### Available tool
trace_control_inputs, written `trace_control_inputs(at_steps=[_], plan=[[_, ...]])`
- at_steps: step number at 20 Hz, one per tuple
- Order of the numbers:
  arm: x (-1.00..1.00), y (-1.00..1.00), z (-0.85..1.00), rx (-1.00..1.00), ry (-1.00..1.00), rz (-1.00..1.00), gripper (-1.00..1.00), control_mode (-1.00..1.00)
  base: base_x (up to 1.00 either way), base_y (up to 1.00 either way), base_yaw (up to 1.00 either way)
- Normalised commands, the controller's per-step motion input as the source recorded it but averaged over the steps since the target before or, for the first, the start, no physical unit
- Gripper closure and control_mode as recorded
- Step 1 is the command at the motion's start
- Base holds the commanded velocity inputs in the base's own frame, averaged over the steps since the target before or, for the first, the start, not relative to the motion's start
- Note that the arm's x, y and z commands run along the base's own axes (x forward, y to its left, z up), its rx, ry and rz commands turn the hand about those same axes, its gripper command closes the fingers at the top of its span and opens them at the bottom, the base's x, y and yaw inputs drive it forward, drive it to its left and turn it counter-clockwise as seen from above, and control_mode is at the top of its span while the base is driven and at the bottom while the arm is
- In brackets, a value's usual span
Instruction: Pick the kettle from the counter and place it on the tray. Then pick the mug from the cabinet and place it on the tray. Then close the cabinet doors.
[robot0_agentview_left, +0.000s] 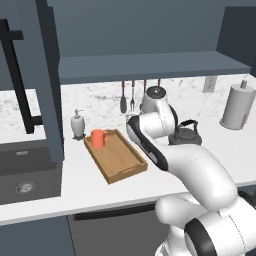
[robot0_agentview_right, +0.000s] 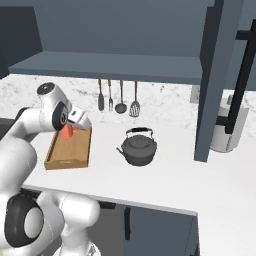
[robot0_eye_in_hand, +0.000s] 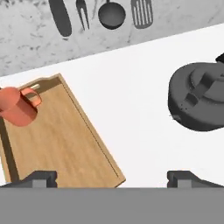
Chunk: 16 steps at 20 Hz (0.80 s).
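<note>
Standing on tray (robot0_agentview_left: 120, 162), frame centre-left: mug (robot0_agentview_left: 98, 138); kettle (robot0_agentview_left: 186, 135) on counter (robot0_agentview_left: 90, 190), right of arm | right base: kettle (robot0_agentview_right: 138, 146) centre, tray (robot0_agentview_right: 70, 150) left, cabinet doors (robot0_agentview_right: 215, 75) open | hand: gripper (robot0_eye_in_hand: 111, 177) spread, empty; kettle (robot0_eye_in_hand: 199, 100) right edge, mug (robot0_eye_in_hand: 17, 105) left | judged step: kettle pickup; next needs reach over handle.

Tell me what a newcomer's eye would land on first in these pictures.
First the orange mug, standing at the far end of the wooden tray, the one bright colour here. Then the dark kettle on the white counter beside the tray, and the open cabinet doors overhead.
</note>
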Motion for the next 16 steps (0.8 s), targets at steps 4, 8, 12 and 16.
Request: trace_control_inputs(at_steps=[4, 8, 12, 16], plan=[[-0.17, -0.78, 0.08, -0.04, 0.16, -0.38, -1.0, -1.0, 0.0, 0.0, 0.0], [-0.38, -0.83, -0.11, 0.0, 0.01, -0.29, -1.0, -1.0, 0.0, 0.0, 0.0], [-0.4, -0.58, -0.33, 0.06, -0.11, -0.2, -1.0, -1.0, 0.0, 0.0, 0.0], [-0.02, -0.63, 0.01, 0.13, -0.07, -0.16, -1.0, -1.0, 0.0, 0.0, 0.0]])
